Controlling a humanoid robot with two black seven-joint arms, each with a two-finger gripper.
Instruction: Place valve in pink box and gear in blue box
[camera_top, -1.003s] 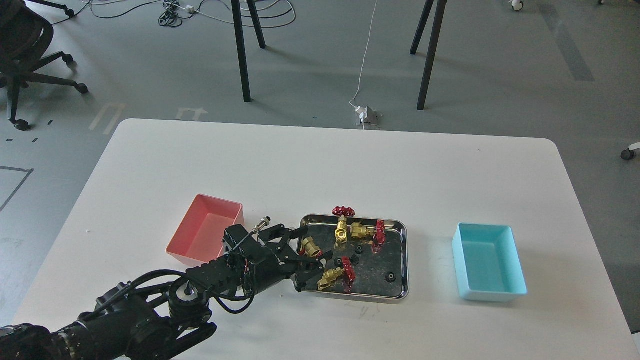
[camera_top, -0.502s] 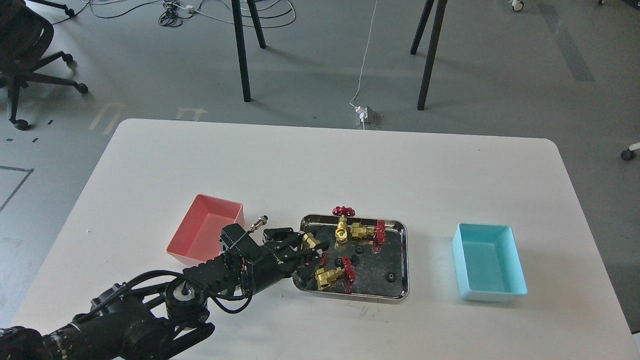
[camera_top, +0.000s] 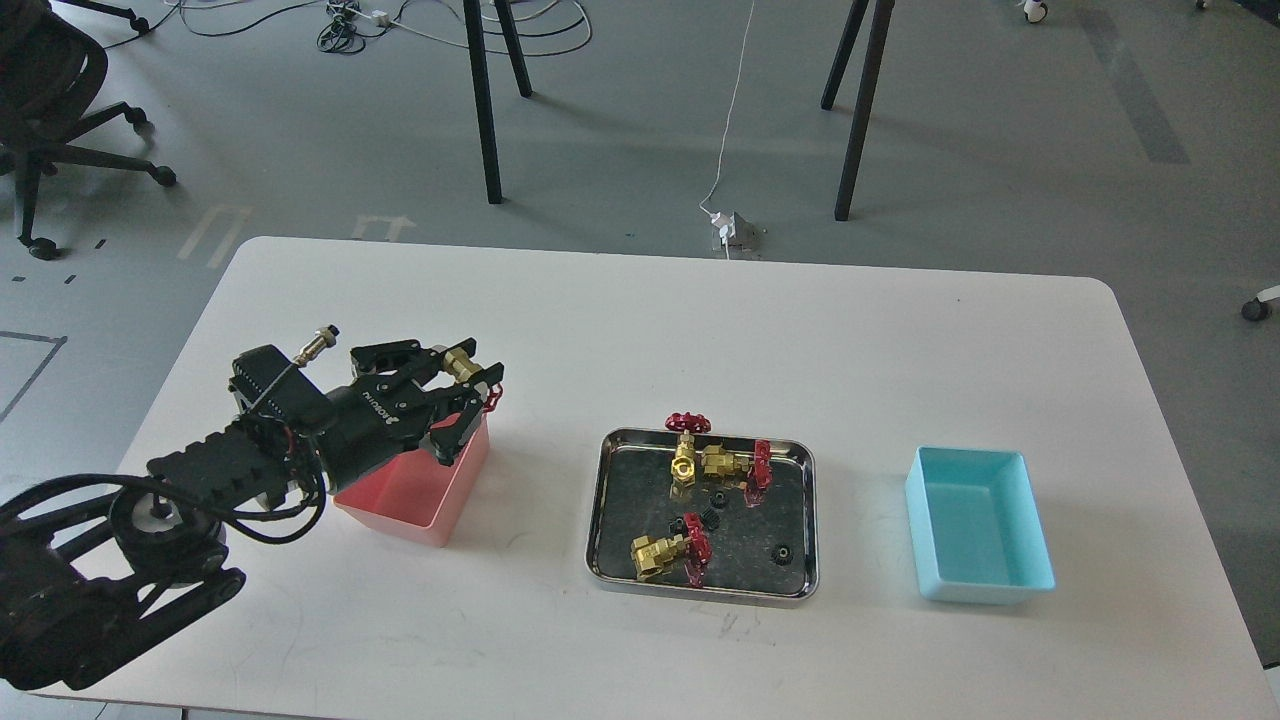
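Observation:
My left gripper (camera_top: 468, 385) is shut on a brass valve (camera_top: 463, 362) with a red handwheel and holds it above the far right corner of the pink box (camera_top: 455, 490). My arm hides part of that box. Three more valves lie in the steel tray (camera_top: 802, 520): one at the front left (camera_top: 668, 551), two at the back (camera_top: 686, 455) (camera_top: 735, 465). Four small black gears lie in the tray (camera_top: 708, 517) (camera_top: 718, 496) (camera_top: 780, 551). The blue box (camera_top: 975, 525) stands empty to the right of the tray. My right gripper is out of view.
The white table (camera_top: 650, 320) carries the two boxes and the tray in a row near its front. Behind the table are black table legs, cables and an office chair on the grey floor.
My left gripper closed on a valve at the tray's left side, lifted it out and carried it left and up to above the pink box. One valve fewer lies in the tray.

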